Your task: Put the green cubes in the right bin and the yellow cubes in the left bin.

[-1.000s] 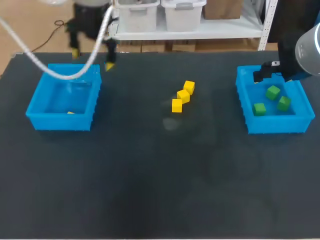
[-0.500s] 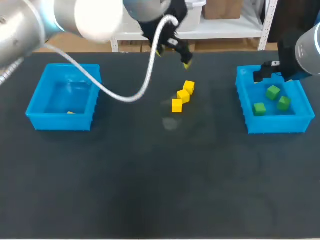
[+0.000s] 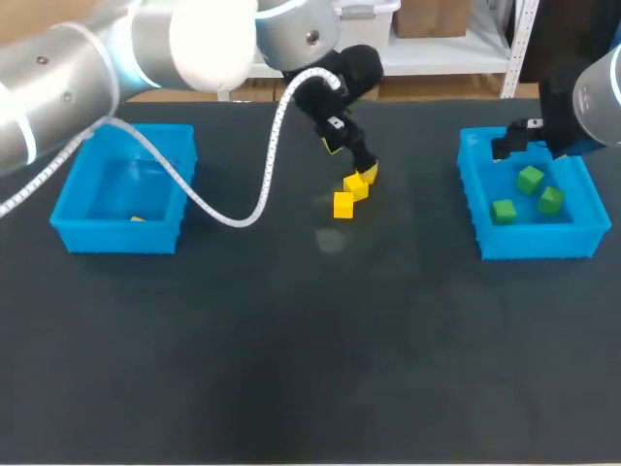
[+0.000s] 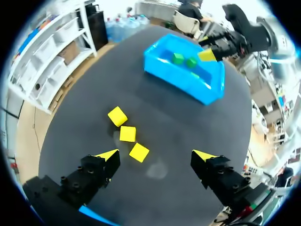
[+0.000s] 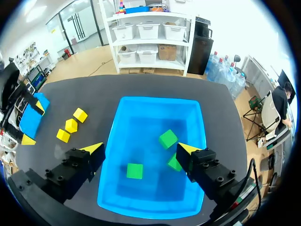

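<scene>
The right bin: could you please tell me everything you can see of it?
The right bin is a bright blue, rectangular, open-topped tray that looks like plastic, with sloping walls. It stands upright on the dark table near its right edge. Three green cubes lie loose on its floor. The right end effector hangs above it, open and holding nothing.

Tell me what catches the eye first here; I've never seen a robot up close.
First, the big pale left arm stretching out to the middle of the dark table, its open claw hanging above a short row of three yellow cubes. Then the two bright blue bins at the table's ends: the right bin holds three green cubes, and the left bin sits opposite.
</scene>
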